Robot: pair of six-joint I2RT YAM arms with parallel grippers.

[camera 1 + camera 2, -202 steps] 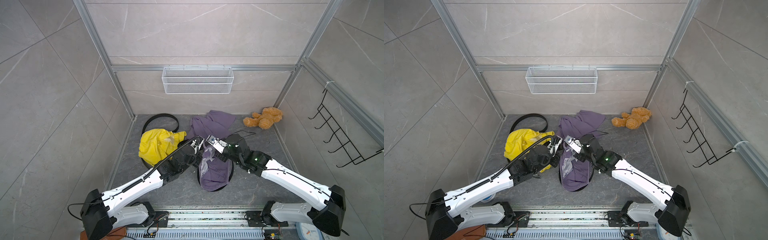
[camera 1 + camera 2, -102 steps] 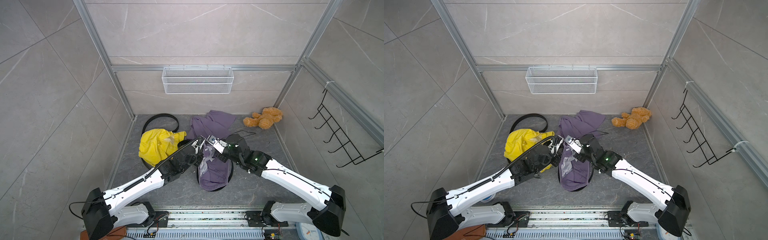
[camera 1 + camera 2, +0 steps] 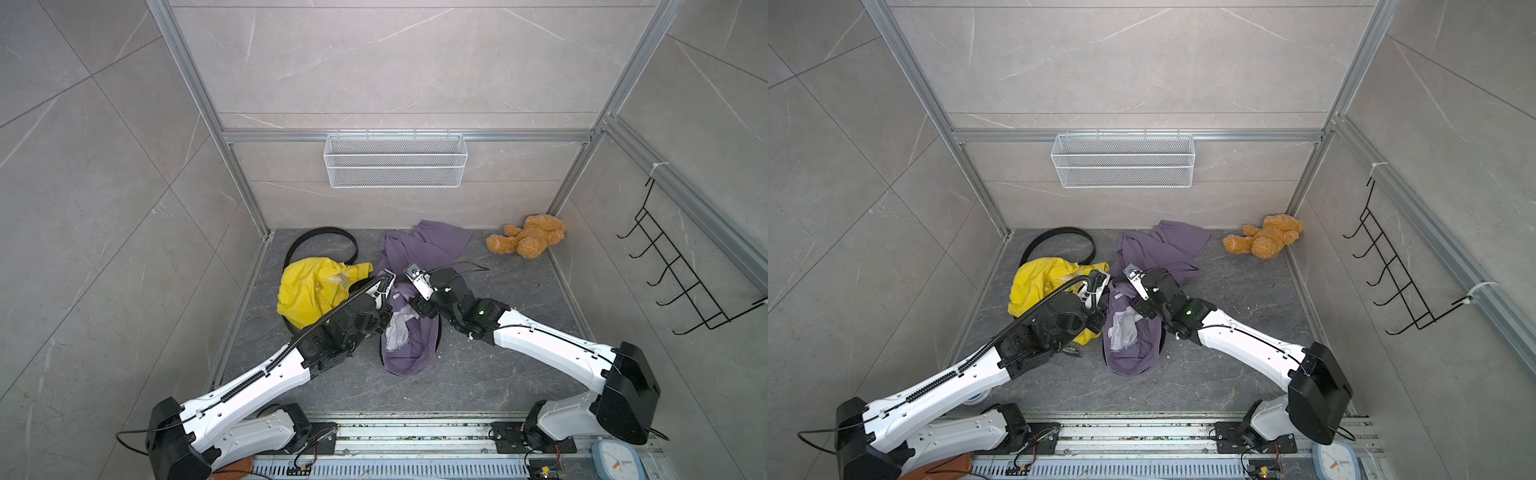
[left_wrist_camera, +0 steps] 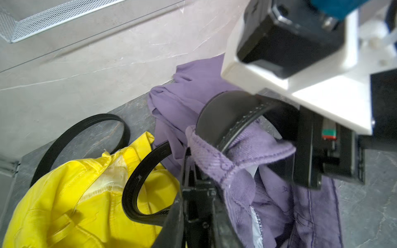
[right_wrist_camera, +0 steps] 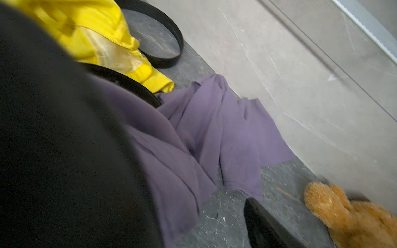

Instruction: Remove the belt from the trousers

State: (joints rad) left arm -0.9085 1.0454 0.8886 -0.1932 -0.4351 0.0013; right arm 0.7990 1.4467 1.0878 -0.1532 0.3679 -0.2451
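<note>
The trousers [image 4: 279, 204] were pinched at the waistband by the left gripper [image 4: 193, 163]. The belt [image 4: 223, 116] lay just beside the wide-open right gripper [image 3: 417, 305]. It was best gripped close to the waistband and drawn out steadily.

A dark blur [image 5: 53, 150] swallows half my right wrist view; I cannot tell what it is. The teddy bear [image 5: 352, 216] is smeared and cut off at the edge. The tips of my left gripper [image 4: 193, 170] sit at the waistband of the purple trousers [image 4: 216, 155], pinching it.
</note>
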